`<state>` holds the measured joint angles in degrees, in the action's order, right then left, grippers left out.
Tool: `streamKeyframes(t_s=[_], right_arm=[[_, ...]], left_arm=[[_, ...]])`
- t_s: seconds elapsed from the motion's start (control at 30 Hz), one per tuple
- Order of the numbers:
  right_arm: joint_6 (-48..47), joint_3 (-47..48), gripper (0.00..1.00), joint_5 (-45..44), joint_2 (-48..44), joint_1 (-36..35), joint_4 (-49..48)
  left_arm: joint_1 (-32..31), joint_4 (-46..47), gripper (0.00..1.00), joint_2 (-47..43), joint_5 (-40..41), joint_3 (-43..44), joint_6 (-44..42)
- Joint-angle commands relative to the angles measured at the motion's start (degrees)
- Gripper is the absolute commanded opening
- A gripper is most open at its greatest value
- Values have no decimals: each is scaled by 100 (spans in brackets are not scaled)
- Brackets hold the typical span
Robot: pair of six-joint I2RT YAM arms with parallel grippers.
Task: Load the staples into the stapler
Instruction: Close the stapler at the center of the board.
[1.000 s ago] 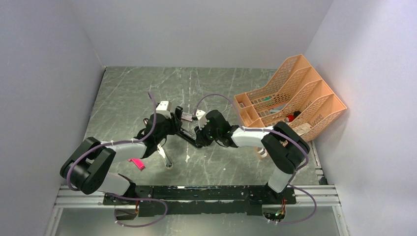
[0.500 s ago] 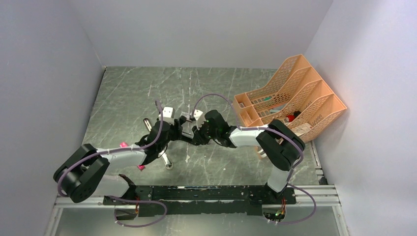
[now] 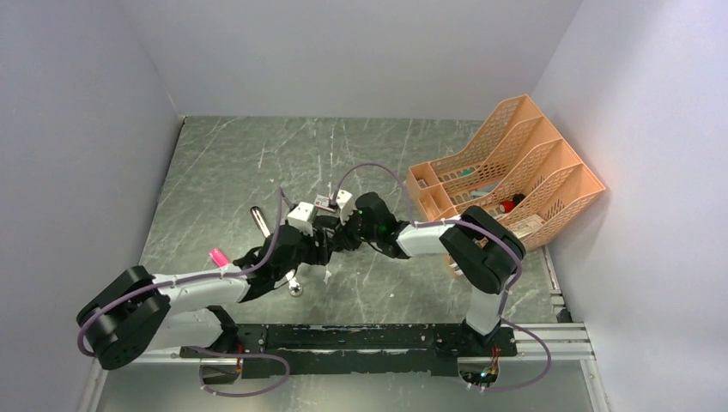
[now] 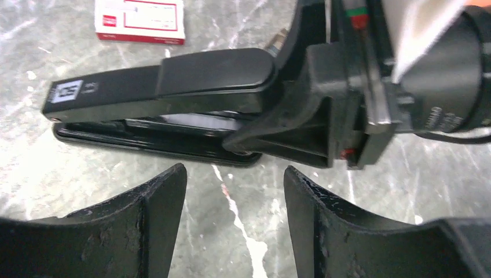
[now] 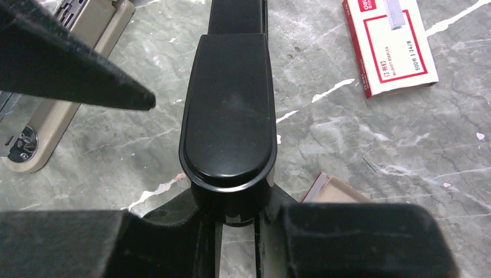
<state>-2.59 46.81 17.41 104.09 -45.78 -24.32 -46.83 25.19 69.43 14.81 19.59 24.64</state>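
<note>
Right pincer [image 5: 240, 223] clamps the stapler [image 5: 228, 110], its rear hinge visible; left pincer [image 4: 234, 176] gapes wide.

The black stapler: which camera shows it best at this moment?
Left wrist: it shows the stapler side-on, nearly full length, closed on the table. The right wrist view sees only its rounded end from above, between the right gripper's jaws. From the top camera it is mostly hidden.

Orange file rack [image 3: 525, 129], pink piece [image 3: 218, 256], perhaps beige stapler [image 5: 49, 133]
</note>
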Motion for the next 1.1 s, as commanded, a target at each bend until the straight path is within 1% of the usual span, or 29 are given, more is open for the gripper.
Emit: streamKeyframes(t_s=[0.0,0.07,0.17,0.3,0.4,0.47,0.5,0.6,0.77,0.9,1.0,1.03,1.07], right_arm=[[110,8,0,-258,171,0,-145],[101,28,0,-244,184,6,-131],[69,38,0,-209,190,3,-120],[-24,24,1,-186,152,-1,-62],[-79,-4,14,-192,71,0,-19],[-151,2,25,-148,-7,4,53],[-187,10,28,-156,-46,2,106],[-287,57,34,-110,-143,5,360],[-428,13,39,-159,-499,0,630],[-567,0,41,-175,-780,5,1019],[-604,-150,41,-266,-1030,8,1160],[-573,-200,42,-336,-1127,-1,1195],[-526,-263,42,-430,-1281,3,1228]], left_arm=[[-78,-227,67,-364,-700,-101,203],[-86,-316,67,-569,-709,-164,262],[-90,-631,66,-1066,-479,-280,501],[-60,-1306,69,-1734,175,-243,917],[34,-1851,71,-2101,480,-82,1139],[182,-2124,71,-2220,543,46,1190],[275,-2238,72,-2256,533,126,1185],[533,-2553,73,-2282,528,434,1040],[746,-2851,76,-2212,841,1119,335],[765,-2926,77,-1931,1069,1598,-136],[765,-2758,78,-1687,970,1675,-541],[772,-2740,78,-1568,953,1690,-529],[778,-2842,79,-1490,1049,1738,-300]])
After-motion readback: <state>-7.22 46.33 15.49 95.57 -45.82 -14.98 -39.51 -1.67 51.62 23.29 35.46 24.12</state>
